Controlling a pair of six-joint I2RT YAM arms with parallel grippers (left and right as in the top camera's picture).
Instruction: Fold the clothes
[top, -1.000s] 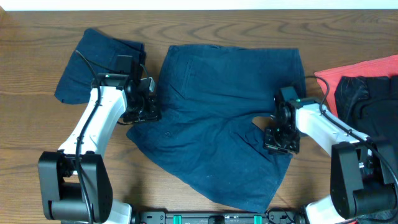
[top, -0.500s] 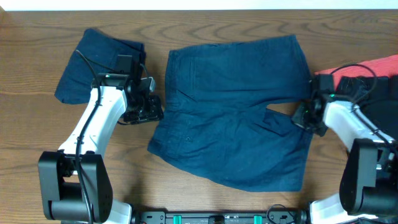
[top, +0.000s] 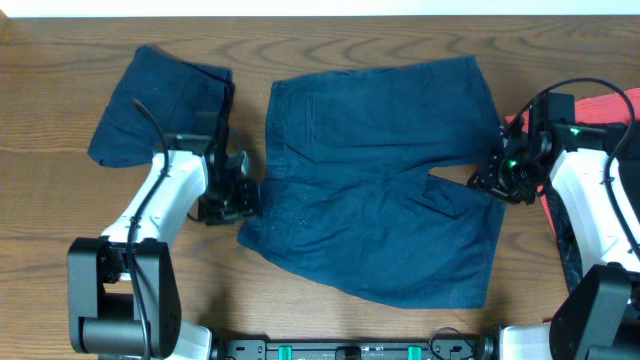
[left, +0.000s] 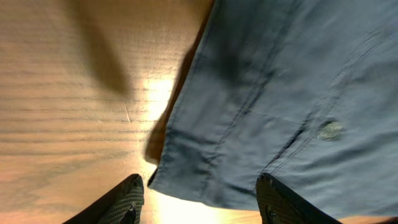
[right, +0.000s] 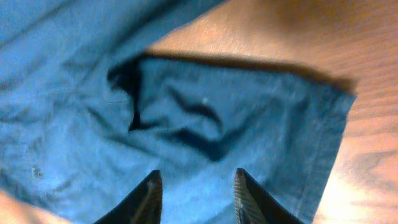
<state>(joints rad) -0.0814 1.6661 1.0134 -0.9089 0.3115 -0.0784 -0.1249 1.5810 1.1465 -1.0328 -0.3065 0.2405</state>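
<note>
Overhead, table (top: 60, 230): brown wood grain, carrying everything below.
Overhead, spread shorts (top: 370, 180): dark navy, lying flat in the middle of the table. The waistband edge is on the left and the two legs point right, with a gap of bare wood between them on the right side.
Overhead, folded bundle (top: 150, 105): a second navy piece at the far left, apart from the spread shorts and partly behind the left arm.
Overhead, red cloth (top: 610, 103): at the far right edge, partly hidden by the right arm.
Overhead, left gripper (top: 240, 195): low at the left near corner of the spread shorts, by the waistband edge. How its fingers stand cannot be told from this height.
Overhead, right gripper (top: 500, 180): at the right edge of the spread shorts, just beside the gap between the legs.
Left wrist, left gripper (left: 199, 205): its two dark fingers are wide apart and grip nothing. The corner of the navy cloth lies just ahead of the space between them.
Left wrist, silver button (left: 331, 130): small, set on the cloth to the right.
Left wrist, table: bare wood fills the left half, lit brightly beside the cloth edge.
Right wrist, right gripper (right: 198, 202): fingers apart, holding nothing, above rumpled navy fabric with a dark fold just ahead.
Right wrist, table: wood shows at the far right, past the hem.
</note>
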